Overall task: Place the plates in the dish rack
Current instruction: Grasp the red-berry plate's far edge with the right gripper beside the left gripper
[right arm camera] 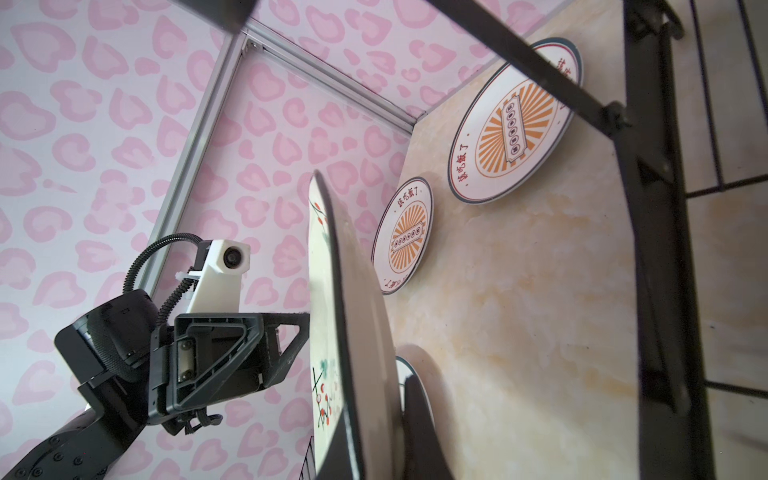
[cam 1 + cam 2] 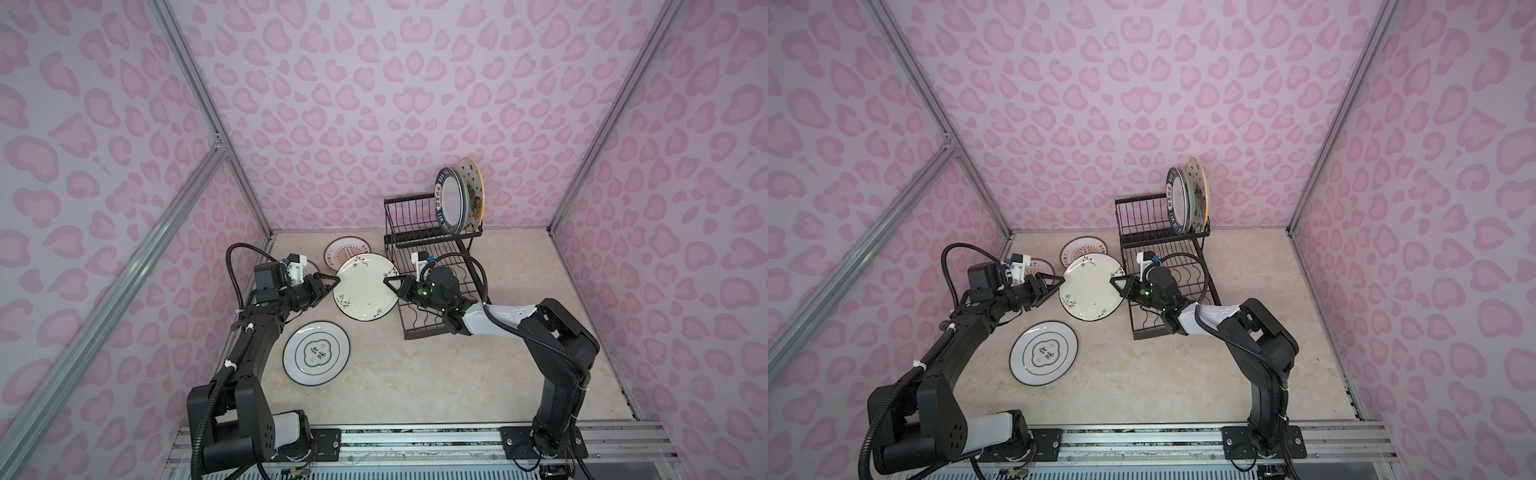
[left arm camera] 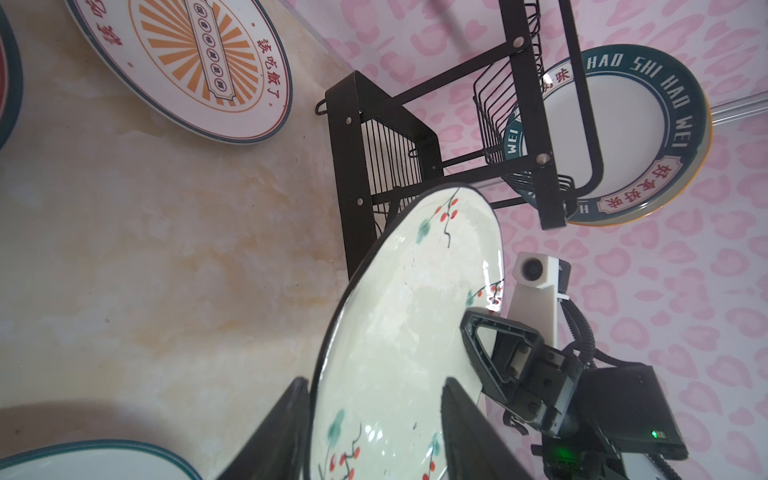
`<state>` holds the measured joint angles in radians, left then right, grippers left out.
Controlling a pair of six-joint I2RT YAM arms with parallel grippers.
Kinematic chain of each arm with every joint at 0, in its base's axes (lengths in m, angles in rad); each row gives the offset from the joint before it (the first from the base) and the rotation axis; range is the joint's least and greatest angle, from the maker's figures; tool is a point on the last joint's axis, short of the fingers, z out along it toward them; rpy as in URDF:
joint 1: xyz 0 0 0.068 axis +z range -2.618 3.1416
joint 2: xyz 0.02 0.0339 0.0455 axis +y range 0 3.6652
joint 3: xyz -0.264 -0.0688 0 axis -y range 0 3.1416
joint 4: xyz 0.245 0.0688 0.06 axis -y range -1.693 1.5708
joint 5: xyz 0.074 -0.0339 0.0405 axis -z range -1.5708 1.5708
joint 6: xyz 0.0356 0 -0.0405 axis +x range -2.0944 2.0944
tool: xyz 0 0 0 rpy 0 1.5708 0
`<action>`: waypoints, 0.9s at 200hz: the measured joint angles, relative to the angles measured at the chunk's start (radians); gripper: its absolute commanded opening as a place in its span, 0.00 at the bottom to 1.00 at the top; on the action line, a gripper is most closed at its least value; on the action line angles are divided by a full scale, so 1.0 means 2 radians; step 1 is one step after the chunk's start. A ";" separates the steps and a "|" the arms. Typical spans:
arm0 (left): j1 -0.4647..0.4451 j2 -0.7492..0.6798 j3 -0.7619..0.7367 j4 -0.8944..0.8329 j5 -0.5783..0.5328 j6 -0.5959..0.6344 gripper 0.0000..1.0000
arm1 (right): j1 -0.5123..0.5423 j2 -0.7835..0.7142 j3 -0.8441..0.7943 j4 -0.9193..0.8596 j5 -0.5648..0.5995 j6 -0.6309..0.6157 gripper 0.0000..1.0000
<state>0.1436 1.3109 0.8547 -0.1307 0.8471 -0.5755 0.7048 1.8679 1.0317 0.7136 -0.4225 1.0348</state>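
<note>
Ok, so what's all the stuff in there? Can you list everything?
cream branch plate: one, cream with red berries, held tilted above the table
orange-sunburst plates: two, white and orange, flat at the back
green-ringed emblem plate: one, white, flat, front left
navy-lettered plate: one, white centre, standing in the rack's upper basket
star-patterned plate: one, yellow-rimmed, standing beside it
dish rack: one, black wire, back
table: one, beige marble
left gripper: one, black, open around the cream plate's rim
right gripper: one, black, shut on the opposite rim
</note>
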 measured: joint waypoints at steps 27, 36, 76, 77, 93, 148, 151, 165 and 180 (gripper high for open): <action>-0.010 0.010 0.001 0.003 0.006 0.000 0.56 | 0.003 0.000 -0.005 -0.005 -0.007 0.001 0.00; -0.013 0.012 0.002 0.003 0.006 0.001 0.57 | 0.005 0.000 -0.005 -0.004 -0.008 0.001 0.00; -0.021 0.016 0.007 0.001 -0.002 0.010 0.57 | 0.006 -0.003 -0.005 -0.005 -0.008 0.001 0.00; -0.021 0.016 0.007 0.001 -0.002 0.010 0.57 | 0.006 -0.003 -0.005 -0.005 -0.008 0.001 0.00; -0.022 0.008 0.007 -0.001 -0.015 0.013 0.57 | 0.005 -0.012 -0.007 -0.016 -0.001 -0.003 0.00; -0.022 -0.021 0.007 -0.012 -0.068 0.025 0.57 | -0.006 -0.037 -0.021 -0.031 0.007 -0.017 0.00; -0.022 -0.021 0.007 -0.013 -0.069 0.026 0.57 | -0.006 -0.037 -0.021 -0.031 0.007 -0.017 0.00; -0.022 -0.018 0.007 -0.017 -0.070 0.028 0.57 | -0.007 -0.039 -0.021 -0.031 0.008 -0.018 0.00; -0.023 -0.012 0.007 -0.019 -0.070 0.031 0.56 | -0.007 -0.039 -0.021 -0.030 0.010 -0.018 0.00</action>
<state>0.0975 1.2865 0.8680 -0.1680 0.7067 -0.5125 0.6899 1.7893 0.9890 0.6544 -0.4034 0.9997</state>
